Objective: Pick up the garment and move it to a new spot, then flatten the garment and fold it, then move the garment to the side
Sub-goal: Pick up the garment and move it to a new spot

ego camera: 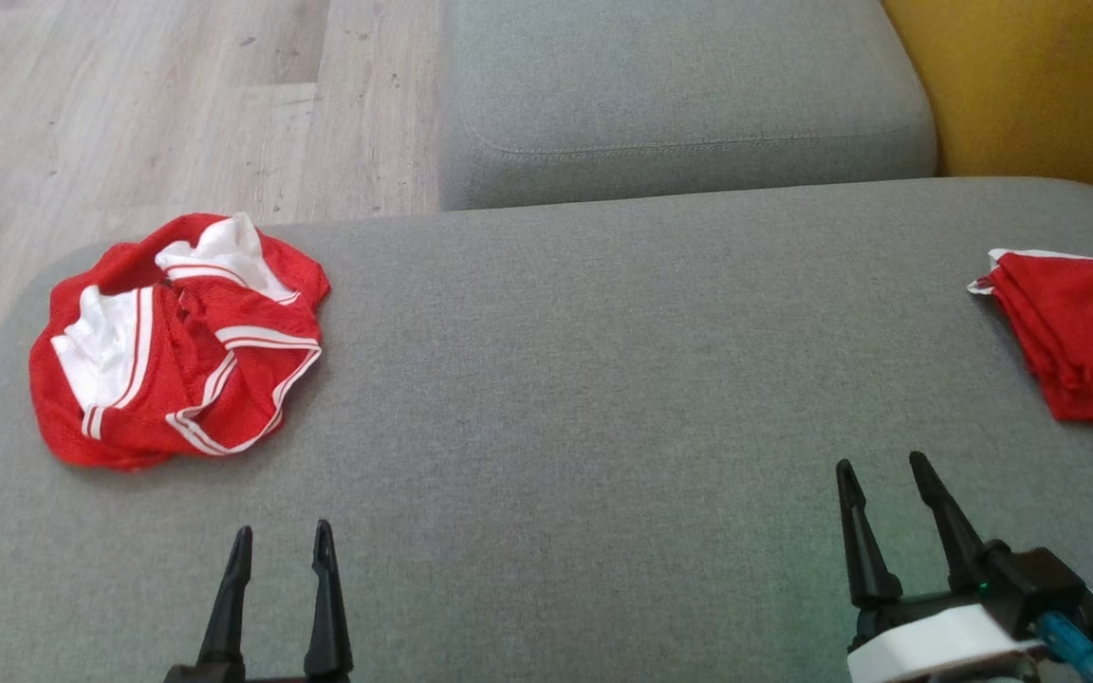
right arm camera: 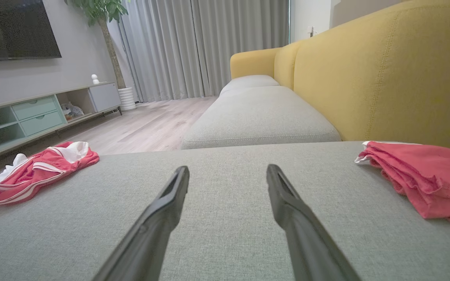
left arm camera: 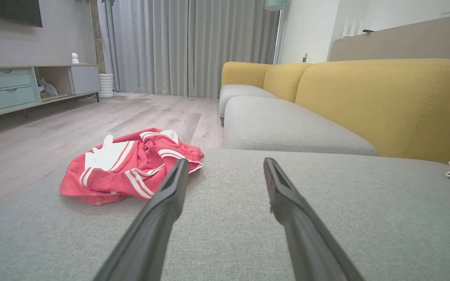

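The garment (ego camera: 176,341), red mesh with white panels and red-and-white striped trim, lies crumpled near the far left corner of the grey cushion (ego camera: 584,379). It also lies ahead and left in the left wrist view (left arm camera: 127,166) and at the far left in the right wrist view (right arm camera: 33,171). My left gripper (ego camera: 283,545) hovers open at the near edge, below and right of the garment, holding nothing. Over the cushion's right half, my right gripper (ego camera: 881,470) stands open and empty.
A second, nearly all-red cloth (ego camera: 1083,332) with a white corner lies folded at the cushion's right edge. A further grey seat cushion (ego camera: 679,95) and a yellow backrest (ego camera: 1030,85) lie beyond. Wooden floor (ego camera: 129,104) runs along the left edge.
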{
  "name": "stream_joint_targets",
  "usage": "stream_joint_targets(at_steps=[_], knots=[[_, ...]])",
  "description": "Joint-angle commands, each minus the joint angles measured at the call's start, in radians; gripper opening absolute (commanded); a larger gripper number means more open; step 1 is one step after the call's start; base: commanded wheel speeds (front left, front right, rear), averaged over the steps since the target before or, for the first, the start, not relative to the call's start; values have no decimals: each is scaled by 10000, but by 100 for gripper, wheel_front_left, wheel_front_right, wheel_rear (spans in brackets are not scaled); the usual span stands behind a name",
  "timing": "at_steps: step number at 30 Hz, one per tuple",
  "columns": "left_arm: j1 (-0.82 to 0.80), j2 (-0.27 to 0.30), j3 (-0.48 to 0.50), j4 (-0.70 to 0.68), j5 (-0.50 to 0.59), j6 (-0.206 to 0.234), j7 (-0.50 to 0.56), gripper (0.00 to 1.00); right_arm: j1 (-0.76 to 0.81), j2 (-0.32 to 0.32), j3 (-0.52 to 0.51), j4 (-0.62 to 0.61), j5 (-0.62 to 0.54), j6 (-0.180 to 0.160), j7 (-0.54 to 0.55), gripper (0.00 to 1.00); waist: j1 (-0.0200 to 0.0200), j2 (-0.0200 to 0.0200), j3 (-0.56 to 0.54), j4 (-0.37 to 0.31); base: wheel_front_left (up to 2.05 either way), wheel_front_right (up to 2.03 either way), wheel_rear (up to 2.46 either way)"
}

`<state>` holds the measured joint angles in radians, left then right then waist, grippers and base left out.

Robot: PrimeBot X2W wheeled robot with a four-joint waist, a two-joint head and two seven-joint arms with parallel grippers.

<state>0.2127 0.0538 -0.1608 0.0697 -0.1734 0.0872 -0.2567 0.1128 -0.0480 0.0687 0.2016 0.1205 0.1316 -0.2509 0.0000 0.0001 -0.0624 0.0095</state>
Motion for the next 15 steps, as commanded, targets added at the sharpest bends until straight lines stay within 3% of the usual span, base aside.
stream_joint_targets(at_steps=[1, 11, 15], knots=[[-373, -36, 301, -226, 91, -44, -51, 100, -248, -27, 258, -454, -77, -9, -108, 100, 0, -1, 1, 18, 0, 0, 0], [-384, -36, 298, -48, 385, -141, -51, 100, -48, -24, 70, -571, -79, -9, -108, 100, 0, -1, 0, 127, 0, 0, 0], [-434, -36, 275, 17, 506, -177, -51, 100, 48, -23, 64, -518, -52, -9, -108, 100, 0, -1, 27, 465, 0, 0, 0]])
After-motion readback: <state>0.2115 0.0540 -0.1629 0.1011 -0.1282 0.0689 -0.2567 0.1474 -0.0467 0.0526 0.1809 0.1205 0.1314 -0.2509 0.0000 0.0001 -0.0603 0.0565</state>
